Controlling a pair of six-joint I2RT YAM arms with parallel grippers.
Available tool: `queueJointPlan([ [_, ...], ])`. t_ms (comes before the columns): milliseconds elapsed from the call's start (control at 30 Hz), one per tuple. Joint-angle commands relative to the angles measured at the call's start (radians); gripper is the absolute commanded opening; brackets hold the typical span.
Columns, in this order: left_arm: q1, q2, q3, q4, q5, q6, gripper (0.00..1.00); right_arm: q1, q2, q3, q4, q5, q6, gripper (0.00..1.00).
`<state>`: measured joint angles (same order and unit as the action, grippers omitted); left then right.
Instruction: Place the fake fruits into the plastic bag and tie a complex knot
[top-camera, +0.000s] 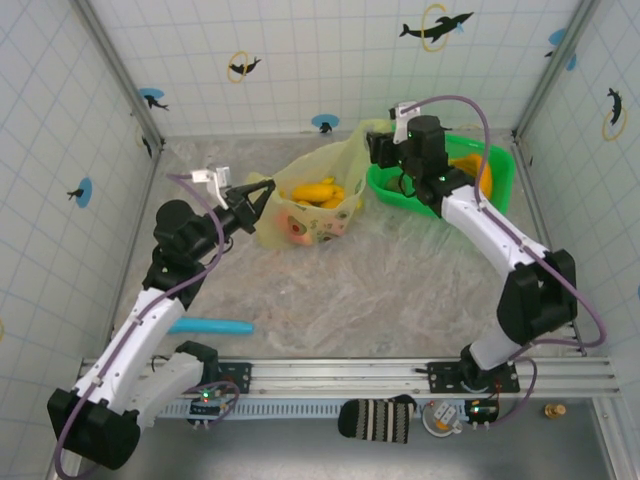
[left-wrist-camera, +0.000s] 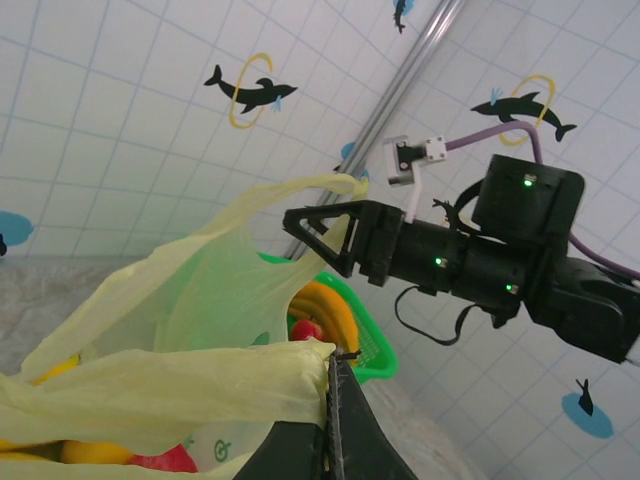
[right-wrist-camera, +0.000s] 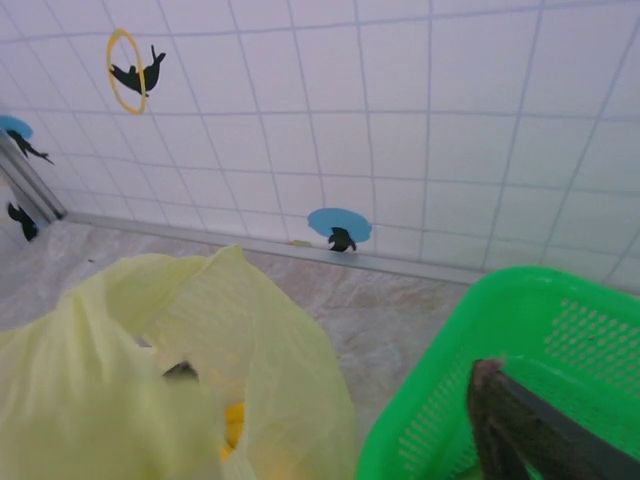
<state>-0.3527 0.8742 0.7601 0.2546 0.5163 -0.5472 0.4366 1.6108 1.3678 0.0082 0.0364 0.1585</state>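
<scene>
The plastic bag (top-camera: 322, 215) sits at the far middle of the bench (top-camera: 350, 290), its mouth stretched open between the two grippers. It is thin, pale yellow-green and translucent, with a printed pattern on its near face. Inside lie fake fruits (top-camera: 318, 192): yellow bananas on top, and a pink-orange piece showing through the film below them. The left gripper (top-camera: 266, 190) is at the bag's left rim. The left wrist view shows its jaws clamped together on a bunched fold of that rim. The right gripper (top-camera: 373, 150) is at the bag's far right corner, where a handle loop is drawn up against its fingers. Whether those jaws are closed on the loop cannot be told. Just right of the bag stands a green tray (top-camera: 505, 175) with yellow and orange pieces in it. A teal-blue stick (top-camera: 210, 326) lies at the near left, well apart.
</scene>
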Motion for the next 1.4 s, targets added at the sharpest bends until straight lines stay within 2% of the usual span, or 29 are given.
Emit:
queueJointPlan([
  [0,0.0,-0.03,0.029,-0.056,-0.021,0.035,0.0,0.0,0.04,0.107,0.023,-0.165,0.025,0.58],
  [133,0.002,-0.033,0.077,-0.083,-0.025,0.03,0.0,-0.002,0.008,0.131,0.044,-0.17,0.067,0.15],
  [167,0.0,-0.031,0.092,-0.087,-0.024,0.03,0.0,-0.002,-0.008,0.135,0.035,-0.161,0.077,0.07],
  [267,0.0,-0.02,0.146,-0.111,-0.027,0.037,0.0,0.004,-0.072,0.145,-0.012,-0.104,0.1,0.0],
  [400,0.003,-0.003,0.208,-0.139,-0.045,0.05,0.0,0.036,-0.154,0.181,-0.156,0.089,0.145,0.0],
  [533,0.002,0.034,0.301,-0.144,-0.048,0.056,0.0,0.124,-0.196,0.258,-0.368,0.28,0.136,0.0],
  [600,0.002,0.057,0.329,-0.144,-0.044,0.058,0.0,0.171,-0.207,0.296,-0.467,0.37,0.138,0.03],
  [700,0.003,0.109,0.365,-0.152,0.003,0.055,0.0,0.207,-0.241,0.298,-0.566,0.424,0.17,0.09],
  [900,0.004,0.172,0.356,-0.134,0.126,0.034,0.0,0.228,-0.355,0.127,-0.596,0.392,0.235,0.14],
  [1000,0.004,0.177,0.321,-0.098,0.18,0.013,0.0,0.227,-0.409,0.032,-0.554,0.372,0.212,0.19],
  [1067,0.004,0.169,0.297,-0.077,0.226,0.0,0.0,0.228,-0.436,0.0,-0.525,0.349,0.171,0.29],
  [1167,0.005,0.149,0.267,-0.055,0.277,-0.01,0.0,0.227,-0.481,-0.014,-0.485,0.313,0.092,0.6],
  [1233,0.005,0.13,0.248,-0.055,0.281,-0.005,0.0,0.227,-0.518,-0.018,-0.455,0.283,0.041,0.74],
  [1367,0.004,0.093,0.225,-0.06,0.274,0.016,0.0,0.226,-0.583,-0.041,-0.391,0.197,-0.076,0.75],
])
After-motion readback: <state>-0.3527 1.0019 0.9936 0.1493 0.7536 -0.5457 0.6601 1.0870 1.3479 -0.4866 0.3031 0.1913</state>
